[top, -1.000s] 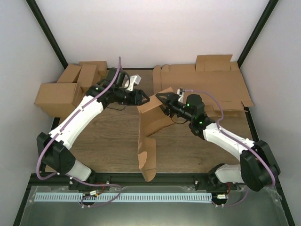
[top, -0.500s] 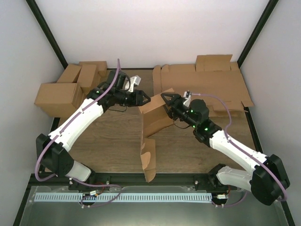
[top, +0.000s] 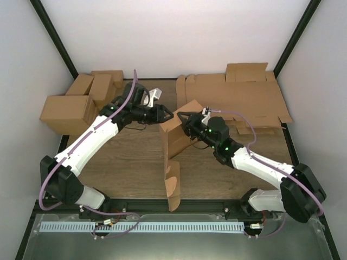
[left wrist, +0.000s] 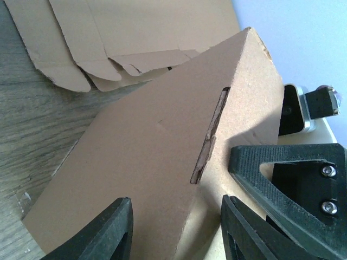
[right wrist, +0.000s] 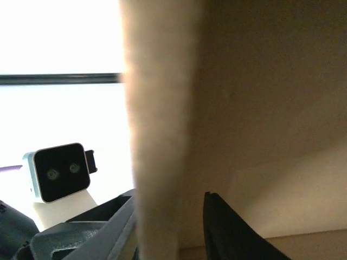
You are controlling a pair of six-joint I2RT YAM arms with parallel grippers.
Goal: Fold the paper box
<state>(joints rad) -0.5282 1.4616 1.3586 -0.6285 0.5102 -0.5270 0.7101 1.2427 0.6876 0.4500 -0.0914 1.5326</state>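
The paper box (top: 174, 143) is a brown cardboard piece standing partly folded in the middle of the table, its lower flap reaching the near edge. My right gripper (top: 180, 117) is at its top far panel. In the right wrist view, the gripper (right wrist: 168, 233) has one finger on each side of the box's wall (right wrist: 162, 135) and is closing on it. My left gripper (top: 168, 115) is just left of that top corner. In the left wrist view it (left wrist: 176, 233) is open and empty, with the box panel (left wrist: 152, 151) right in front of the fingers.
A pile of flat cardboard sheets (top: 244, 97) lies at the back right and also shows in the left wrist view (left wrist: 108, 32). A cluster of brown cartons (top: 70, 108) stands at the back left. Black frame posts run along both sides.
My right gripper has closed further and turned slightly. My left gripper has barely moved. The box's lower flap has shifted slightly right.
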